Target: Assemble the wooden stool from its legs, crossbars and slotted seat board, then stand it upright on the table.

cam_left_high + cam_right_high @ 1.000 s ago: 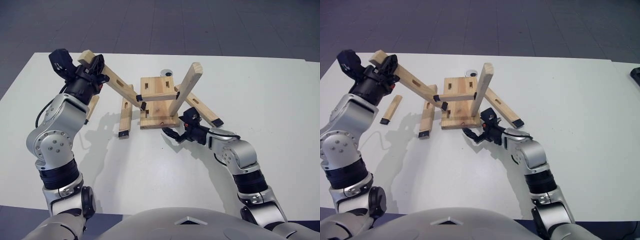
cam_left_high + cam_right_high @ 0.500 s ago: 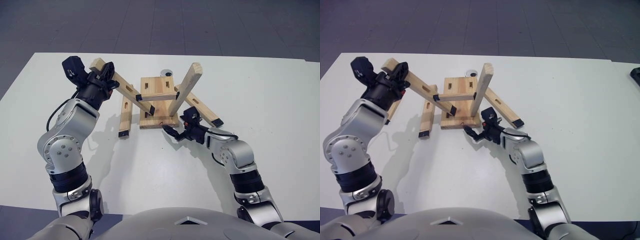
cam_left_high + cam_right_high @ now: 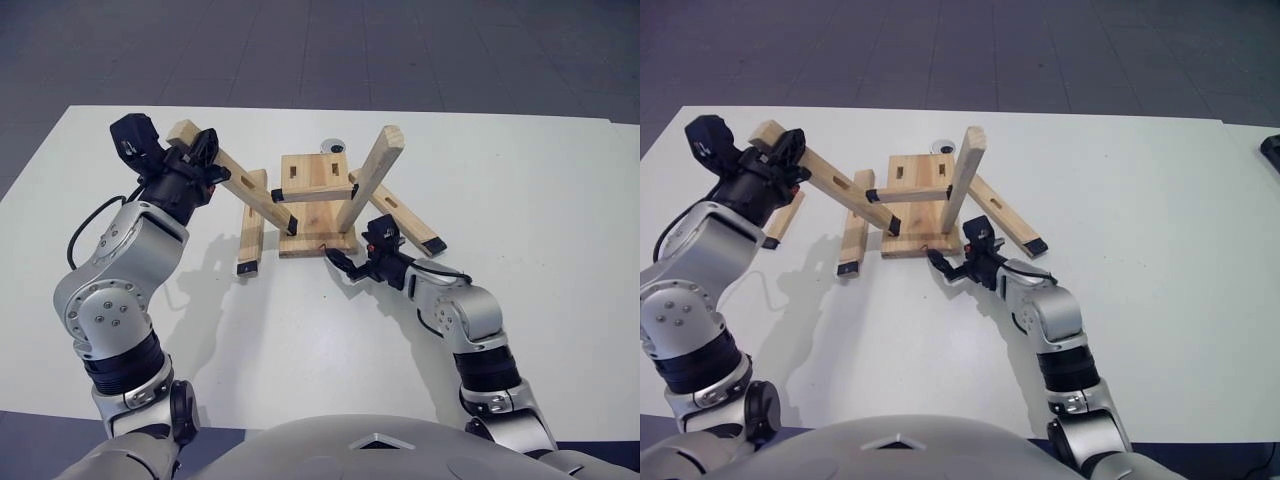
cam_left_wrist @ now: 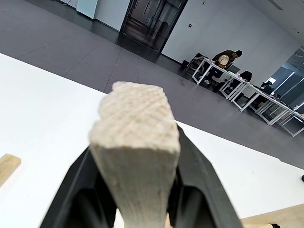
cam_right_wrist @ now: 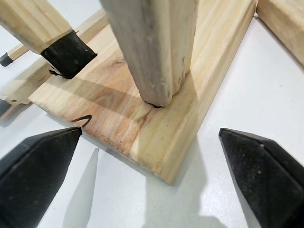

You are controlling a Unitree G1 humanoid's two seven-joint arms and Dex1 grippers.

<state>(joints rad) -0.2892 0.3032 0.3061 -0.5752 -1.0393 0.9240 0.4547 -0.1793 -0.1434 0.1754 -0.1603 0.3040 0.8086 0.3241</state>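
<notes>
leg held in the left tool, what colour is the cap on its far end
Black cap on the leg; clearest in the right wrist view.

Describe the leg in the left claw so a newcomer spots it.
Find the seat board mid-table. Left of it one leg slants through the air, upper end in the left claw, black tip by the board. Other legs lie flat or stand in the board.

pale wood legs (image 3: 370, 180), blk tips (image 3: 290, 225)
</notes>
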